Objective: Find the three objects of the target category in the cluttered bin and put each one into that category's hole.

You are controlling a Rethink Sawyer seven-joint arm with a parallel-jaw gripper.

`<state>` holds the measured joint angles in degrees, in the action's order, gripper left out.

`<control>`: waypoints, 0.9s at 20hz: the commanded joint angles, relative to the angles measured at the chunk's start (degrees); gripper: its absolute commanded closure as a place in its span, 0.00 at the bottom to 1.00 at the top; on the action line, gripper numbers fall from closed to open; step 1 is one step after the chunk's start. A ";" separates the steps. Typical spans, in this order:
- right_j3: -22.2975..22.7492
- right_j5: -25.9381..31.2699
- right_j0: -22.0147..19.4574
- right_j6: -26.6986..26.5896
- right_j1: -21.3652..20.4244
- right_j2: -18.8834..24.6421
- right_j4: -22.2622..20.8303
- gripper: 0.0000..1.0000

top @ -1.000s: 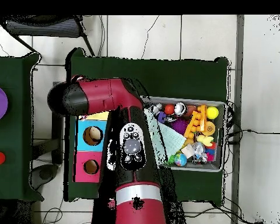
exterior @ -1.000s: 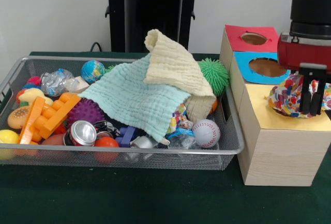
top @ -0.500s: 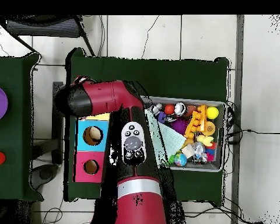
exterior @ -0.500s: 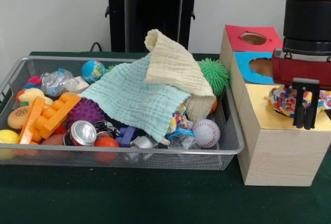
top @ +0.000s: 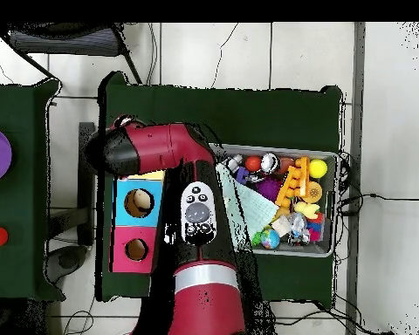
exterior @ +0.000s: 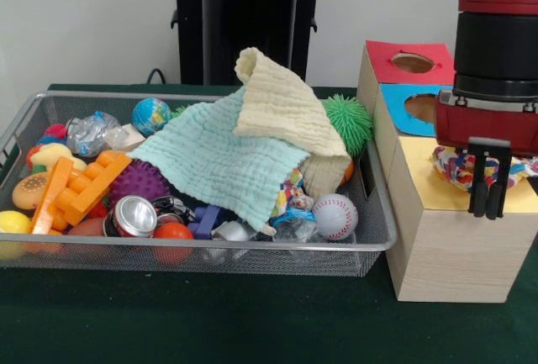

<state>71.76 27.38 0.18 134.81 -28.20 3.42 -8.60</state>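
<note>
My gripper [exterior: 487, 209] hangs closed and empty just above the front of the yellow-topped box [exterior: 433, 194]. It holds nothing. A polka-dot cloth [exterior: 454, 167] lies bunched on the yellow top behind the gripper and covers the hole, which does not show. The wire mesh bin [exterior: 370, 238] stands to the left of the boxes. In it, another polka-dot piece [exterior: 291, 186] peeks out from under the mint-green cloth [exterior: 223, 162]. The cream cloth [exterior: 282, 108] lies on top. In the overhead view my arm [top: 195, 218] covers the gripper and the yellow box.
The blue-topped box [exterior: 416, 108] and the red-topped box [exterior: 412, 61] stand behind the yellow one. The bin also holds a baseball [exterior: 334, 215], a green spiky ball [exterior: 349, 120], a can [exterior: 134, 215], orange blocks [exterior: 80, 187], a globe ball [exterior: 151, 115] and a purple spiky ball [exterior: 139, 181].
My gripper has moved down in front of the polka-dot cloth and shifted a little left and towards the camera. The cloth has stayed on the yellow box and sunk lower.
</note>
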 commanded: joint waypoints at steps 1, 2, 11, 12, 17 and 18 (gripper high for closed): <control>-0.16 9.95 1.07 -0.41 1.23 -1.36 -2.04 1.00; 0.11 11.41 1.15 -0.60 0.95 -1.54 -1.82 1.00; 4.63 19.97 0.75 -1.47 -2.63 0.59 0.91 1.00; 5.55 20.27 0.70 -1.26 -3.27 0.89 1.22 1.00; 8.64 18.37 0.82 0.21 -4.77 1.66 1.73 1.00; 9.47 17.75 0.72 0.28 -5.04 1.81 1.80 1.00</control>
<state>73.35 41.28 1.77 134.81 -31.31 2.11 -8.03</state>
